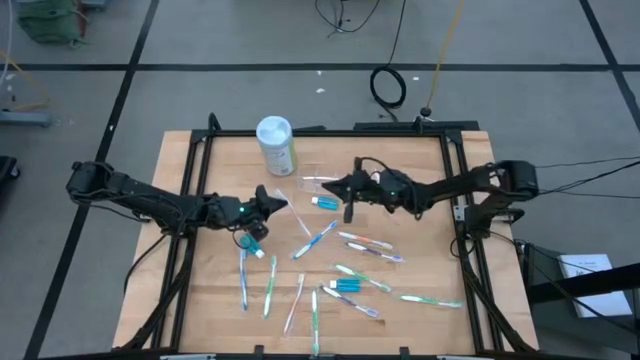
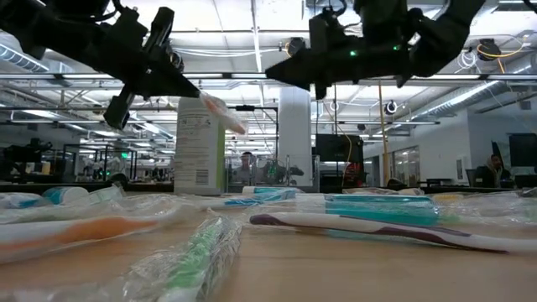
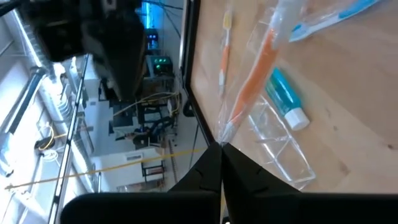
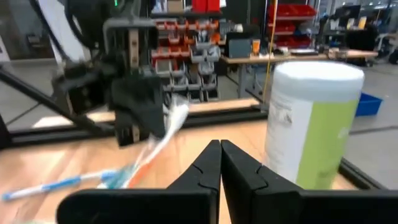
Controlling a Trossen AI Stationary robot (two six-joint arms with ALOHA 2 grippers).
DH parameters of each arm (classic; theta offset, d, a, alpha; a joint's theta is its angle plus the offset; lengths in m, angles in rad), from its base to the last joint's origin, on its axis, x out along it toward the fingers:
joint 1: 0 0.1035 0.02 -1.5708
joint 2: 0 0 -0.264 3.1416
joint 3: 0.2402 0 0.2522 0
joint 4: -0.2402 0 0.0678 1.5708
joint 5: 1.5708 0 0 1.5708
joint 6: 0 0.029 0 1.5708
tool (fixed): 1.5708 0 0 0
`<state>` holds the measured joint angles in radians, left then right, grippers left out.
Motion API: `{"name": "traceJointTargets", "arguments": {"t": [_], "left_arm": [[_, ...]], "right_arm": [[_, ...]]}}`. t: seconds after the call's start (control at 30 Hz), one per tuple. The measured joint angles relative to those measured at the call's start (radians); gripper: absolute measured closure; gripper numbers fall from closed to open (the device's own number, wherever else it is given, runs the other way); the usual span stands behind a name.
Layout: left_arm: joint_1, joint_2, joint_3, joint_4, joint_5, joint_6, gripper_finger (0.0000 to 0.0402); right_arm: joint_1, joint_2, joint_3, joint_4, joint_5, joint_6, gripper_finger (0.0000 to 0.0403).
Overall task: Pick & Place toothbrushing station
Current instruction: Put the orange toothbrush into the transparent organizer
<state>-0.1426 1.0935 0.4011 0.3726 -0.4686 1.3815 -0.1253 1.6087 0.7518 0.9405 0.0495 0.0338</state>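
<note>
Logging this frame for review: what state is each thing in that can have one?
Left gripper: fingers shut on the orange toothbrush, above the table.
Orange toothbrush: wrapped in clear plastic, held up off the table.
Right gripper: fingers shut, holding nothing, near the clear holder.
Clear holder: lying on the table, nothing in it.
Wipes canister: upright, lid shut.
Toothpaste tube: lying flat, capped.

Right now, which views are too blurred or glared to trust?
Low view: the wrapped toothbrushes in front are out of focus and the ceiling lights glare. Right wrist view: the left gripper and its orange toothbrush are smeared. High view is evenly lit.
</note>
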Motion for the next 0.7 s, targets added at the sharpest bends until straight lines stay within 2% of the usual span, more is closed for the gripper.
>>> {"name": "traceJointTargets", "arguments": {"t": [0.13, 0.3, 0.6, 0.7], "left_arm": [[-0.011, 0.000, 0.000, 0.013, 0.007, 0.002, 0.0386], [-0.017, 0.000, 0.000, 0.021, 0.020, 0.029, 0.0393], [-0.017, 0.007, 0.000, 0.050, 0.055, 0.097, 0.0391], [-0.017, 0.056, 0.000, 0.118, 0.071, 0.158, 0.0398]], "right_arm": [[0.000, 0.055, 0.016, 0.016, -0.007, 0.033, 0.0399], [-0.006, 0.091, 0.045, 0.028, -0.148, 0.114, 0.0388], [-0.004, 0.113, 0.059, -0.010, -0.165, 0.181, 0.0318], [-0.004, 0.113, 0.059, -0.001, -0.237, 0.250, 0.0299]]}}
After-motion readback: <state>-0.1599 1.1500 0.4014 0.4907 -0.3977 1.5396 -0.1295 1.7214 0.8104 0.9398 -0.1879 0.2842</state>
